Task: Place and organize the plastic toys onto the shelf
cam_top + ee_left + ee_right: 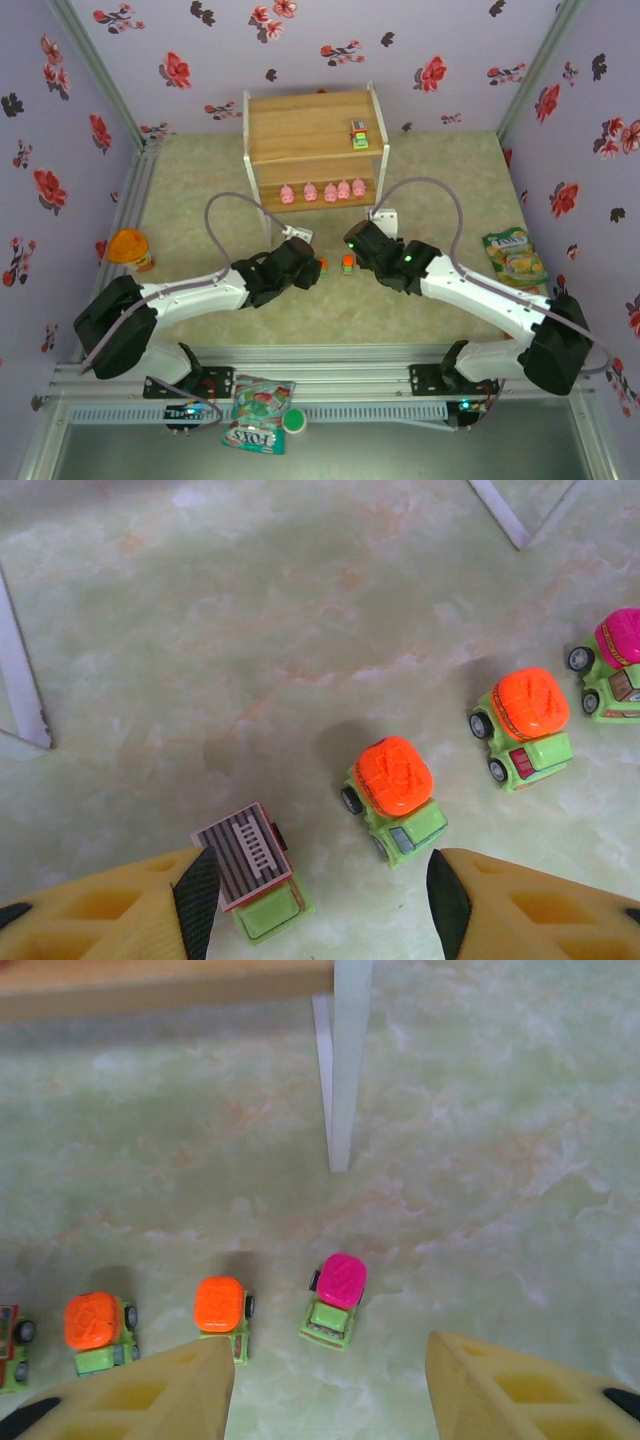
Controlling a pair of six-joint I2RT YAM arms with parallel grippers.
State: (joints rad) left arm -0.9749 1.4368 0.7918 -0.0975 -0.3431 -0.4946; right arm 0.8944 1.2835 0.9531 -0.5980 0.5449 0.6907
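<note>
Low over the pale green marbled tabletop, the left gripper hangs with its jaws apart and nothing in them. A small plastic car with a green body and grey striped top sits just inside its left finger, and an orange-topped green car sits a little further out. The right gripper, jaws likewise parted and empty, faces a pink-topped green car and a second orange-topped car. These hard, hollow-looking toys should be very light and stiff, but they are slick and on free wheels, so likely to roll or squirt out of a pinch. The surest hold looks to be low across the flat green sides, beneath the domed top. All four cars stand in a loose row on the table in front of the small two-tier shelf of light wooden boards on a thin white frame. Beyond them, five pink pig-like figures line the front of its lower board, and one car stands at the right of the top board.
</note>
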